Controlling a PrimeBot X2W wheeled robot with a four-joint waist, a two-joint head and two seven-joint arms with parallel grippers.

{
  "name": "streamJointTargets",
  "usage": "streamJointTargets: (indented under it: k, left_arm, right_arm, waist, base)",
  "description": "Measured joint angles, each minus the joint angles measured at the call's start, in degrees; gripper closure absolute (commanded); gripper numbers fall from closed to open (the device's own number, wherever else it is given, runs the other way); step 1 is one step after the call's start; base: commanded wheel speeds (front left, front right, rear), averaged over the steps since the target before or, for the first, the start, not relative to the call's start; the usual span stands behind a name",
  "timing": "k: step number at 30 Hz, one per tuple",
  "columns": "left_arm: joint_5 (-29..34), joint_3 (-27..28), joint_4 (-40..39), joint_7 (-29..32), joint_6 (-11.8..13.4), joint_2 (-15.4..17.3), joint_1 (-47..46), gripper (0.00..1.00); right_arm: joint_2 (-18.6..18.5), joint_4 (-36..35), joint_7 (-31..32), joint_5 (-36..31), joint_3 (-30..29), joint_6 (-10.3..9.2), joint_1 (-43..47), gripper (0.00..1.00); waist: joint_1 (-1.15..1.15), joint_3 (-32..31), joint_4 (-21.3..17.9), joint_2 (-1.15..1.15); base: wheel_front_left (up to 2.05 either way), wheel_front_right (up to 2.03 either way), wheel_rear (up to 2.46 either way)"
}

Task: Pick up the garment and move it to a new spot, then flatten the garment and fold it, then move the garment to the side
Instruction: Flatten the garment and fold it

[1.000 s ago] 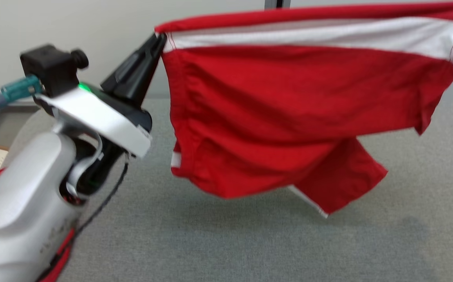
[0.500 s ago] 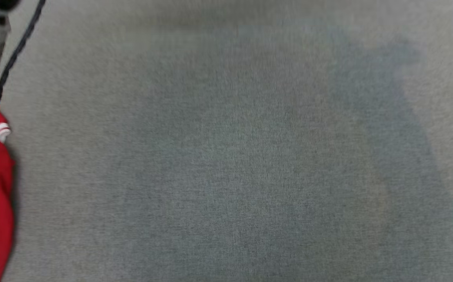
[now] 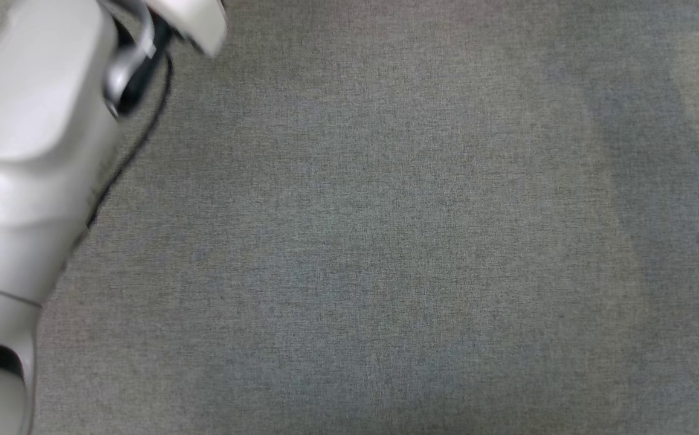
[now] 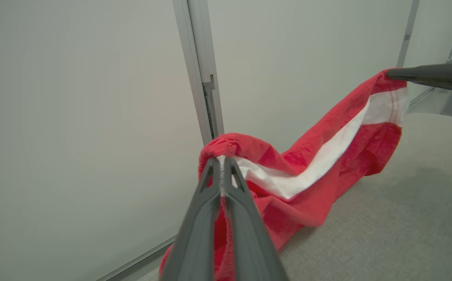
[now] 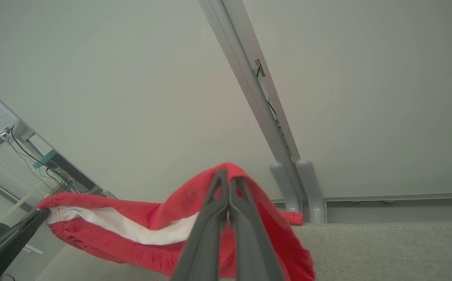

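In the head view, my left forearm (image 3: pixel 29 151) hung over the grey surface (image 3: pixel 385 241). In the left wrist view, the left gripper (image 4: pixel 222 160) was pinched shut on the garment (image 4: pixel 327 156), which was slung in the air across to the right gripper (image 4: pixel 390 73). In the right wrist view, that gripper was clamped tight on the other corner. I judged this to be the carry step. Next I had to lower the cloth taut and flat, minding the wall post (image 4: pixel 200 78) close behind.

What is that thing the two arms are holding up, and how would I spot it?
Look in front of the pale wall with its grey upright post, over the grey carpeted surface. Strung between the left gripper and the right gripper hangs the garment: bright red cloth crossed by one broad white band, unlike the plain grey all around it.
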Motion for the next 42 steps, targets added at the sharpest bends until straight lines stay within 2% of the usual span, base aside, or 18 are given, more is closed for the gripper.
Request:
streamJointTargets:
  k: [11, 18, 28, 37, 42]
  left_arm:
    - [3.6, -12.4, -0.7, -0.1, 0.0, 0.2, 15.4, 1.00]
    - [4.8, -15.2, 0.4, -0.1, 0.0, -0.5, 21.3, 1.00]
    - [5.1, -16.0, 0.6, -0.1, 0.0, -0.3, 28.4, 1.00]
    - [0.3, -21.9, 0.0, -0.1, 0.0, -0.8, 35.7, 1.00]
    - [-4.1, -26.8, -1.7, -0.1, 0.0, 0.3, 39.5, 1.00]
  right_arm:
    - [-6.1, 1.0, 5.1, 7.1, 9.1, 0.00, 12.6, 1.00]
    - [-10.5, -0.2, 9.4, 11.7, 14.0, 0.00, 19.2, 1.00]
    - [-15.3, -1.3, 12.6, 16.5, 16.7, 0.00, 26.0, 1.00]
    - [-18.7, -0.5, 18.5, 20.0, 20.4, 0.00, 33.8, 1.00]
    - [-20.0, 0.9, 23.3, 22.9, 21.8, 0.00, 37.9, 1.00]
  waist:
    - [0.00, -5.6, 1.1, 0.00]
    - [0.00, -11.2, 1.5, 0.00]
    - [0.00, -17.7, 1.6, 0.00]
    - [0.00, -24.2, 2.5, 0.00]
    - [0.00, -28.1, 3.2, 0.00]
  base:
    - [0.00, 0.00, 0.00]
    - [0.00, 0.00, 0.00]
    - [0.00, 0.00, 0.00]
    - [0.00, 0.00, 0.00]
    - [0.00, 0.00, 0.00]
